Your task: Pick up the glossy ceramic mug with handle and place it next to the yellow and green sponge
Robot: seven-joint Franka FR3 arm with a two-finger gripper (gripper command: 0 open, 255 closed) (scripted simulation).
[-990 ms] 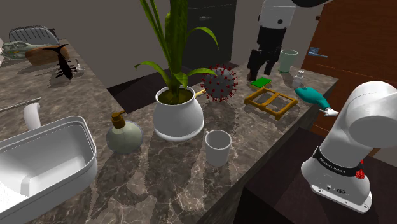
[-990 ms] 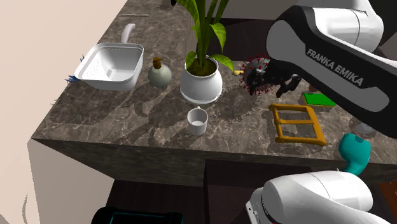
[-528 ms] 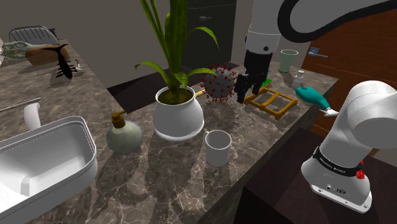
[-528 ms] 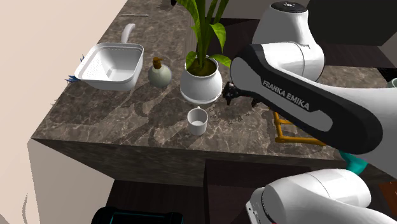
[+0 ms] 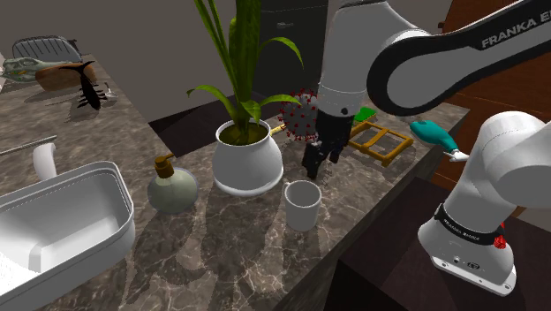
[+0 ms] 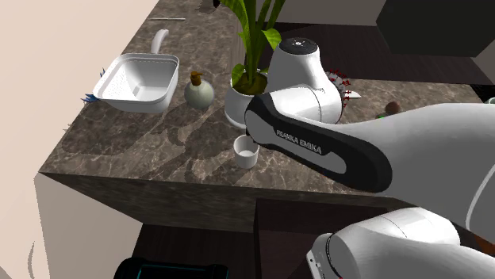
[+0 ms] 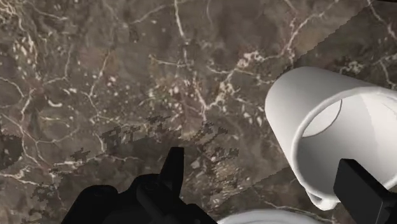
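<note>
Pincer [image 5: 320, 163] has swung over, fingers [image 7: 173, 175] apart, seemingly just beside white mug [image 5: 302, 205].

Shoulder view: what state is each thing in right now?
white mug: upright, empty, on the counter, not held.
claw: open, empty, above the counter near the mug.
soap dispenser: upright.
plant pot: upright.
orange frame: lying flat.
</note>
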